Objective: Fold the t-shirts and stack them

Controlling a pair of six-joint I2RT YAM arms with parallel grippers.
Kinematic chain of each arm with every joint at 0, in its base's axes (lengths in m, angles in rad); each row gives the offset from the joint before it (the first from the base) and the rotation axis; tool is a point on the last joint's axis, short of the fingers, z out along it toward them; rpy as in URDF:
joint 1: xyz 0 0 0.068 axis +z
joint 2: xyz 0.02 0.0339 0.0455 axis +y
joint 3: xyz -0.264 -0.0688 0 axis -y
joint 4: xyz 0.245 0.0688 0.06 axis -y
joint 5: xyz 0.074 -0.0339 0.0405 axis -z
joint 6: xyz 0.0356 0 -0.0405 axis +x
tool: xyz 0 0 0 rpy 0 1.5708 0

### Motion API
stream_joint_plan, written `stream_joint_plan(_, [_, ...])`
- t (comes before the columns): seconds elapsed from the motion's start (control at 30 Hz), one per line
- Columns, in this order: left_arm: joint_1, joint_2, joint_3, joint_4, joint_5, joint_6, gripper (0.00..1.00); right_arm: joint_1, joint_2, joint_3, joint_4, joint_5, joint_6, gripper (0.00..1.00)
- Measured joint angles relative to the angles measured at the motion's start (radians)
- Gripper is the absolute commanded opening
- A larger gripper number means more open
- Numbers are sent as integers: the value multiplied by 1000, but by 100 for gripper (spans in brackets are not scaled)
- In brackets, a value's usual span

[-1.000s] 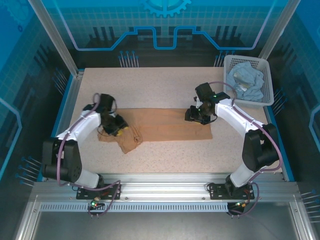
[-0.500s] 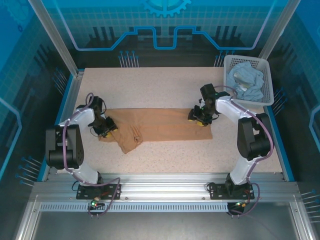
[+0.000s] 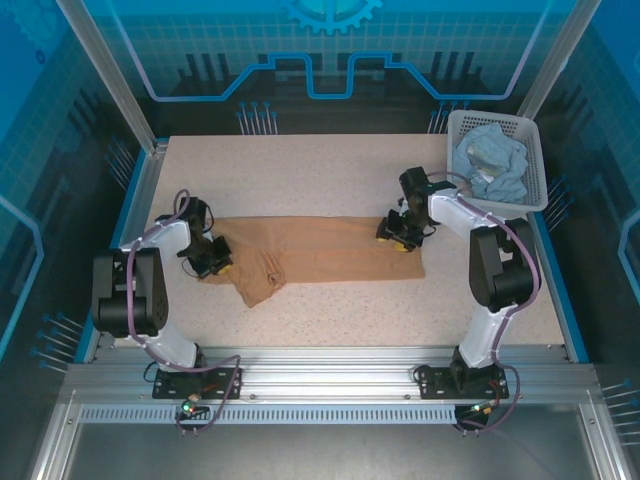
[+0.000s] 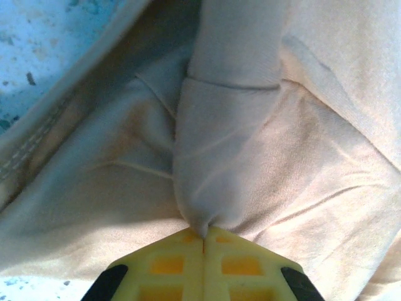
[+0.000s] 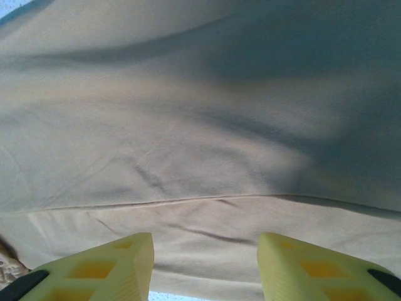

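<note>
The tan t-shirt [image 3: 320, 250] lies stretched in a long band across the middle of the table, its left part bunched into a fold [image 3: 258, 280]. My left gripper [image 3: 213, 262] is at the shirt's left end, shut on a pinch of the tan cloth [image 4: 216, 157]; its yellow fingers [image 4: 169, 266] meet with cloth between them. At the shirt's upper right corner my right gripper [image 3: 400, 235] hovers low and open, its fingers [image 5: 113, 266] apart over flat tan cloth [image 5: 200, 144]. The pale blue t-shirt [image 3: 492, 162] lies crumpled in the basket.
The white lattice basket [image 3: 535, 165] sits at the table's far right corner. Speckled tabletop [image 3: 330, 170] stretches behind the shirt and also in front of it [image 3: 360, 310]. Blue-framed walls bound the table at the back, left and right.
The left gripper slid leftward to the shirt's left end and closed on the cloth. The right gripper came down over the upper right corner. Little moved in the last half second.
</note>
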Motion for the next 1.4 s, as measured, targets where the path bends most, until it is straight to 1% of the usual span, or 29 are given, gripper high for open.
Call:
stream_joint_plan(0.27, [0, -48, 59, -19, 0, -4, 0, -10, 6, 6, -13, 35, -4, 48])
stream_joint_plan(0.53, [0, -49, 179, -86, -3, -7, 0, -11, 99, 48, -59, 101, -16, 46])
stream_joint_plan(0.67, [0, 6, 276, -135, -5, -6, 0, -11, 135, 68, -91, 135, -20, 46])
stream_joint_plan(0.87, [0, 124, 433, -219, -27, 7, 0, -11, 138, 85, -109, 162, -27, 46])
stream_joint_plan(1.07, [0, 232, 526, -255, -60, 47, 0, -11, 138, 85, -114, 172, -32, 46])
stream_joint_plan(1.1, [0, 252, 538, -257, -67, 50, 3, -11, 138, 85, -114, 172, -34, 46])
stream_joint_plan(1.13, [0, 270, 547, -257, -72, 54, 9, -11, 138, 85, -114, 172, -35, 46])
stream_joint_plan(1.2, [0, 310, 563, -258, -93, 62, 32, -11, 138, 83, -113, 171, -39, 46])
stream_joint_plan(1.27, [0, 328, 566, -260, -126, 71, 36, -10, 130, 76, -110, 171, -41, 46])
stream_joint_plan(1.33, [-2, 325, 565, -266, -171, 72, 37, -10, 109, 64, -111, 173, -43, 46])
stream_joint_plan(1.4, [-14, 283, 541, -254, -214, 72, 35, -5, 68, 50, -112, 180, -47, 46])
